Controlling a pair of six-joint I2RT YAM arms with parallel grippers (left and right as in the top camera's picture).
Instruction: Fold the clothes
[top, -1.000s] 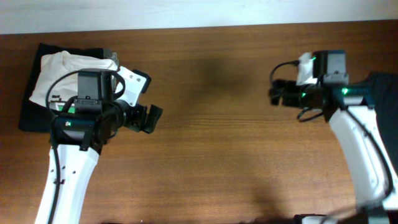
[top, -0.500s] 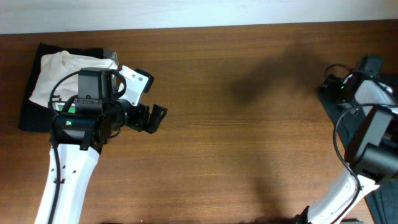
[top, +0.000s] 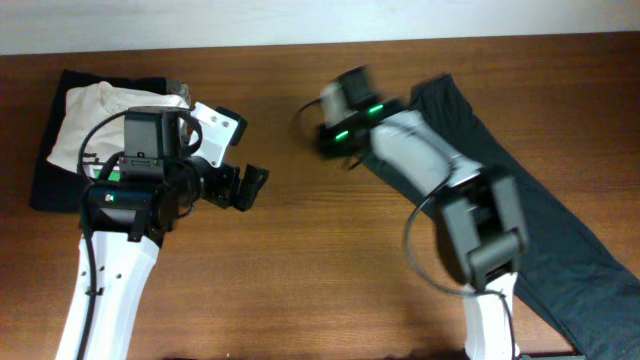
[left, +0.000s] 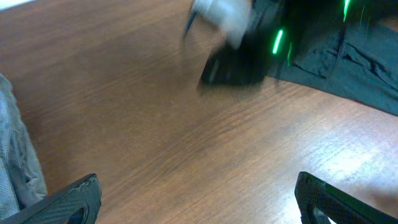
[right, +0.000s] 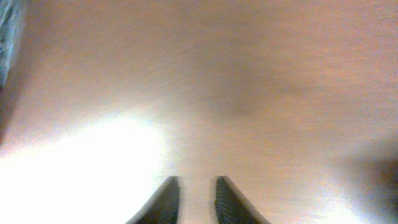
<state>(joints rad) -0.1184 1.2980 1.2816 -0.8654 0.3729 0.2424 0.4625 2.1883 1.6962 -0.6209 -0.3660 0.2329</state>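
Note:
The clothes (top: 560, 240), a dark grey-green shirt, lie stretched in a long band from the back middle of the table to the front right; one end shows in the left wrist view (left: 336, 56). My right gripper (top: 318, 125) is blurred at the band's leading end, its arm lying over the cloth. In the right wrist view its jaws (right: 198, 180) stand almost shut with only wood between the tips; they are opening, letting go of the cloth. My left gripper (top: 250, 188) hovers wide open over bare wood (left: 198, 183), well left of the shirt.
A white tee (top: 85, 120) lies on a black folded garment (top: 45, 170) at the back left corner, partly under my left arm. The edge of a grey garment beside it shows in the left wrist view (left: 9, 155). The table's back edge meets a white wall.
My right arm swung from the far right edge to the table's middle, its jaws now narrower, and the dark shirt came onto the table behind it. The left arm barely moved.

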